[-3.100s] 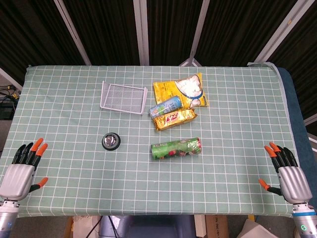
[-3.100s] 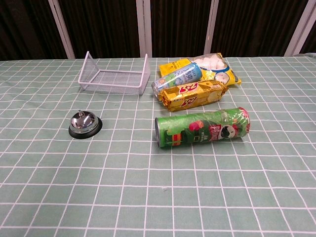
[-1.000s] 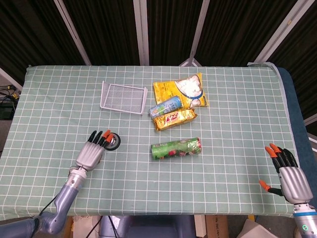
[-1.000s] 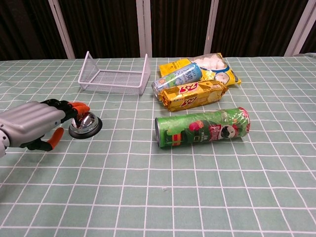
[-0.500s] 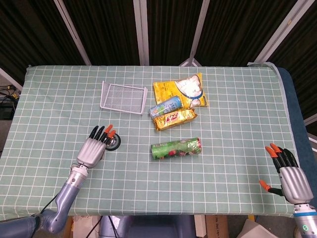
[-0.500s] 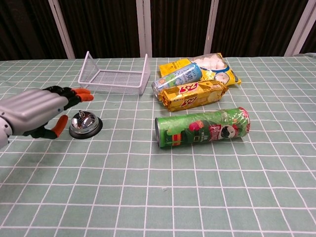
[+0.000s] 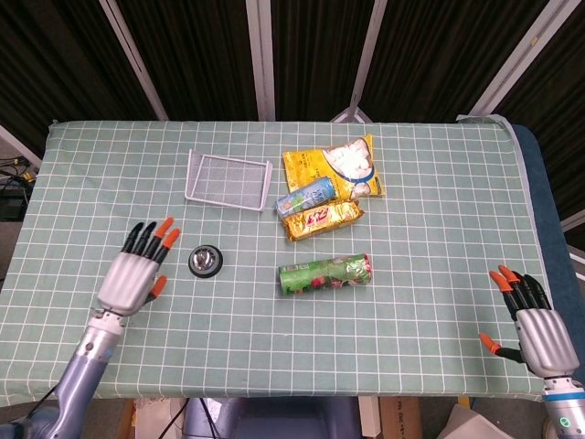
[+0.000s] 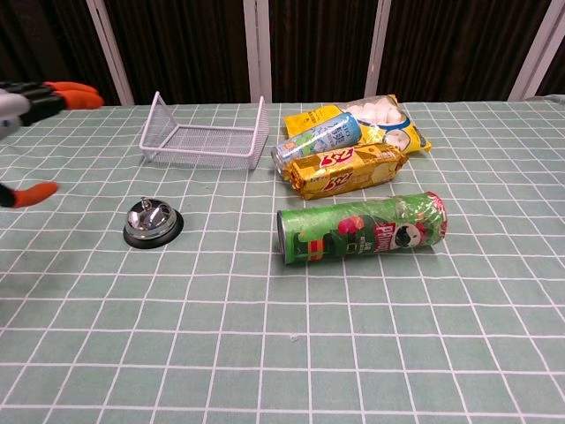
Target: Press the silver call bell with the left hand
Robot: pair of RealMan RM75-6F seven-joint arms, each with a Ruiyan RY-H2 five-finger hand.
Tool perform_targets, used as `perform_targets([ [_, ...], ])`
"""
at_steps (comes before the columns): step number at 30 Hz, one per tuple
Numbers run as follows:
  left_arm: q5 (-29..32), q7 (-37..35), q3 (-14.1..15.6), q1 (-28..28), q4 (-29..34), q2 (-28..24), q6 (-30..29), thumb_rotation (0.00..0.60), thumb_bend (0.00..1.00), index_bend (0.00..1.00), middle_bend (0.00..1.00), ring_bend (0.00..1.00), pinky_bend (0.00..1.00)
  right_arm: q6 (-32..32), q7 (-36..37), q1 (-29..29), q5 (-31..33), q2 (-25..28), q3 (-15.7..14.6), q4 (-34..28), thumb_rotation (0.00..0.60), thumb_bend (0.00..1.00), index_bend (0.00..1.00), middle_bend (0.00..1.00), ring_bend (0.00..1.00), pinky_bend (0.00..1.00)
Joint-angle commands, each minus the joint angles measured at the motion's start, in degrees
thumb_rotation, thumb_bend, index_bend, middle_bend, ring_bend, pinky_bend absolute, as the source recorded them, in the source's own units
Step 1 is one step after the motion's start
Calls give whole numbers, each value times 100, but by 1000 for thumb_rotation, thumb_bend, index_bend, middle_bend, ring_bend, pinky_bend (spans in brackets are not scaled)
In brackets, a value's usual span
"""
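Observation:
The silver call bell (image 7: 205,260) (image 8: 151,221) sits on its black base on the green checked cloth, left of centre. My left hand (image 7: 136,268) hovers to the bell's left, raised off it, fingers spread and holding nothing. In the chest view only its fingers and part of its palm show at the left edge. My right hand (image 7: 532,318) is held open at the table's front right corner, far from the bell.
A white wire basket (image 7: 228,179) stands behind the bell. Right of it lie a yellow snack bag (image 7: 335,165), a blue can (image 7: 306,195), a gold packet (image 7: 321,219) and a green chip tube (image 7: 325,273). The table's front edge (image 7: 274,395) is near my right hand.
My left hand has lifted off the bell and drawn back to the left. The bell stays in place. The right hand has not moved.

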State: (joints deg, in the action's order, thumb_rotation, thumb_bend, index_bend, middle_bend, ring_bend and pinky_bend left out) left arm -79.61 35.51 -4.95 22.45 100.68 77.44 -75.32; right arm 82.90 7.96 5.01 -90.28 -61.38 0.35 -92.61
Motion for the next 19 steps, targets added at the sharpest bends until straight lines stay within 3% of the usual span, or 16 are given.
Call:
perform_targets([
  [1,-198,-344,552,-667,367,-661,-579,600,295,0,0,0,0,-9,-30,2,-1,-10,-4,4,600,247,0,0,0,0],
  [9,-851,-1383,1185,-1521,-245,-1209,-1428,600,267,0,0,0,0,-24,-116,-1,-4,-10,-22,-9,600,247,0,0,0,0],
  [13,-1051,-1839,1225,-1752,-627,-1279,-1753,600,267,0,0,0,0,-64,-126,7,30,11,-22,-31,600,247,0,0,0,0],
  [19,-1023,-2261,1135,-1833,-710,-1305,-1722,600,268,0,0,0,0,-61,-148,15,-15,12,-35,-38,600,247,0,0,0,0],
])
